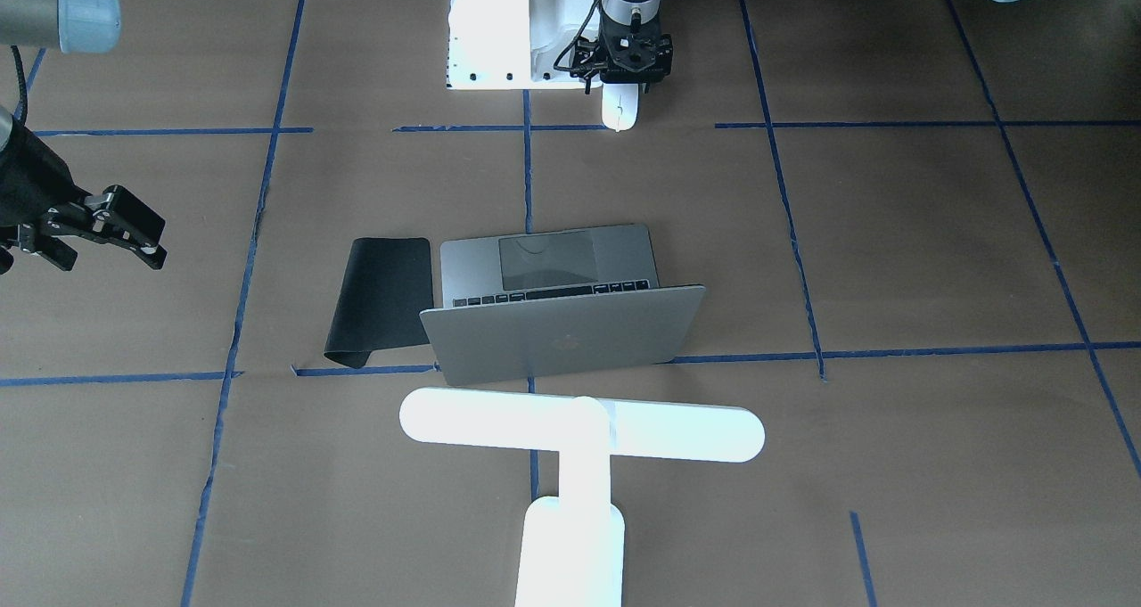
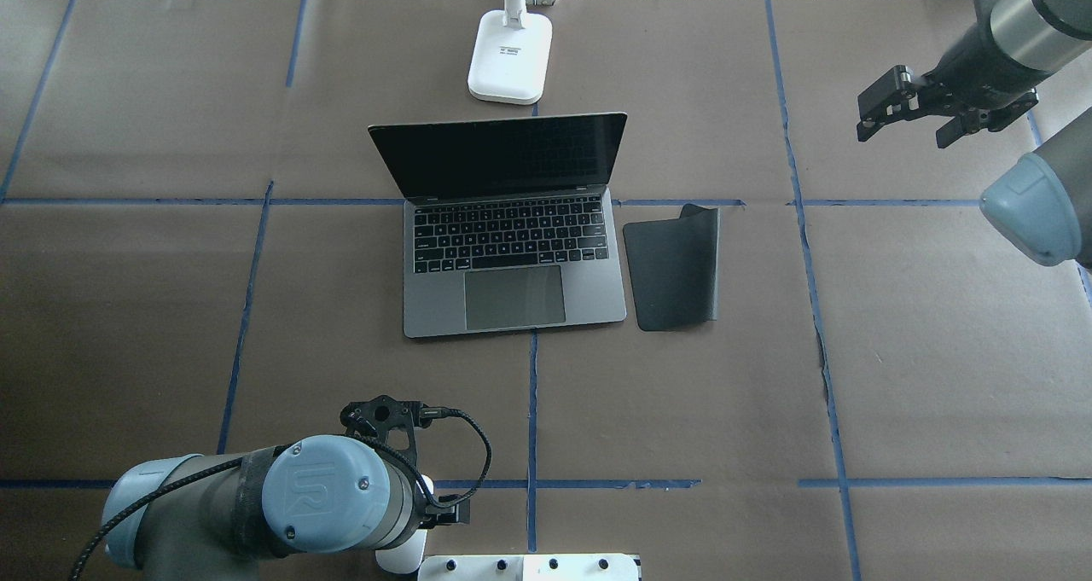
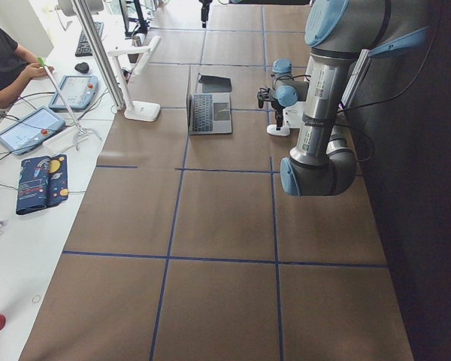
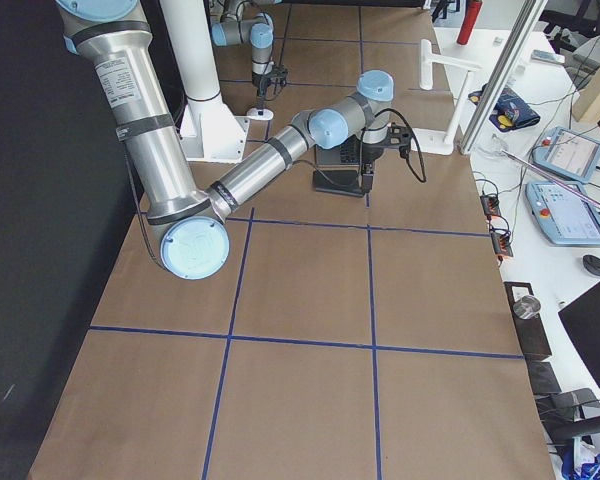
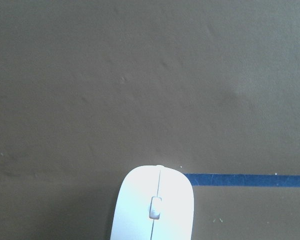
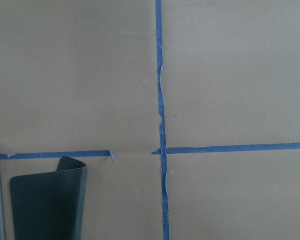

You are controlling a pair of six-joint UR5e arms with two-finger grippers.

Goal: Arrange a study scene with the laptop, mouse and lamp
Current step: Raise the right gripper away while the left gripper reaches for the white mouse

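The silver-grey laptop (image 2: 512, 257) stands open at the table's middle, its lid (image 1: 562, 335) toward the white T-shaped lamp (image 1: 579, 429), which stands just beyond it. Near the robot's base, the small white mouse (image 1: 620, 108) lies on the paper across a blue tape line. Its front end fills the bottom of the left wrist view (image 5: 152, 210). My left gripper (image 1: 621, 86) hangs directly over the mouse's rear; it is open. Far to the side and raised, my right gripper (image 2: 902, 137) is open and holds nothing.
A black mat (image 2: 674, 265) with one curled corner lies beside the laptop on my right. The white bolted pedestal (image 1: 495, 28) stands close beside the mouse. Blue tape lines grid the brown paper. A person sits at a side bench (image 3: 7, 68) with tablets.
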